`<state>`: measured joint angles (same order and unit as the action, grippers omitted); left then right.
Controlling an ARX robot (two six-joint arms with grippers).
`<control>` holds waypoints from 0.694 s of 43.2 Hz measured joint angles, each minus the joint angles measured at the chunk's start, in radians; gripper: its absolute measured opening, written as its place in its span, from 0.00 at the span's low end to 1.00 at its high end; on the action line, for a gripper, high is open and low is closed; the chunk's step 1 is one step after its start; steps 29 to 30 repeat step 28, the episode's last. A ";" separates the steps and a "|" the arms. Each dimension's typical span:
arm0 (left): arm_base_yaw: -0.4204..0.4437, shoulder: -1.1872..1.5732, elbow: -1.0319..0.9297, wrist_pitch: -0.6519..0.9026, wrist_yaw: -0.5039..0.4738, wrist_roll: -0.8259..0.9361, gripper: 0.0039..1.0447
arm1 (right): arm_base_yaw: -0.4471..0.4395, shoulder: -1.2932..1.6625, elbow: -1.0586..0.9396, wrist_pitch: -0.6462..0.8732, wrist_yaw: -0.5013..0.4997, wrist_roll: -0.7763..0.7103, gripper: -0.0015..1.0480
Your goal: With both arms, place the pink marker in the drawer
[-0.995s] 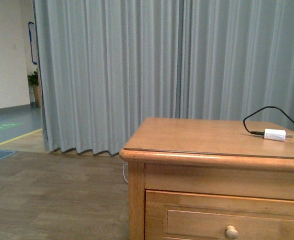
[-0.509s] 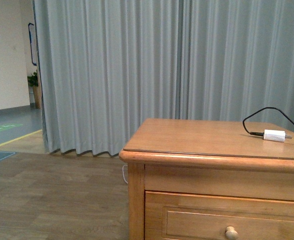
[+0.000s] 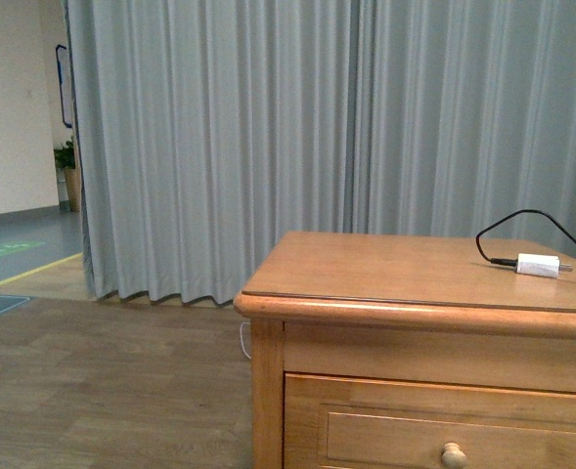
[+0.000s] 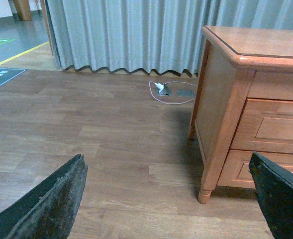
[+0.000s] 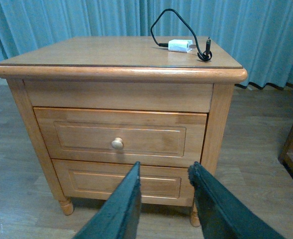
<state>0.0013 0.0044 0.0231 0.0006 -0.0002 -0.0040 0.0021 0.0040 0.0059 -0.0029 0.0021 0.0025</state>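
Before curtains, right hand (image 5: 163, 199) faces closed drawer (image 5: 120, 137), empty.

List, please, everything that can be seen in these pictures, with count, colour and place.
cabinet: one, light wood, standing on the floor in front of the curtain
drawer: one upper, light wood, closed, with a small round knob; a second drawer sits below it, also closed
plug: one, white, on the cabinet top, with a black cable
curtain: grey, pleated, behind the cabinet
floor: brown wood planks
floor cable: one, pale, looped on the floor near the curtain
plant: one, green, far left by the wall
pink marker: not in view
left gripper: dark fingers wide apart, nothing held
right gripper: dark fingers apart, nothing held
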 joint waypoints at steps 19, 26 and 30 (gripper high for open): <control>0.000 0.000 0.000 0.000 0.000 0.000 0.94 | 0.000 0.000 0.000 0.000 0.000 0.000 0.91; 0.000 0.000 0.000 0.000 0.000 0.000 0.94 | 0.000 0.000 0.000 0.000 0.000 0.000 0.92; 0.000 0.000 0.000 0.000 0.000 0.000 0.94 | 0.000 0.000 0.000 0.000 0.000 0.000 0.92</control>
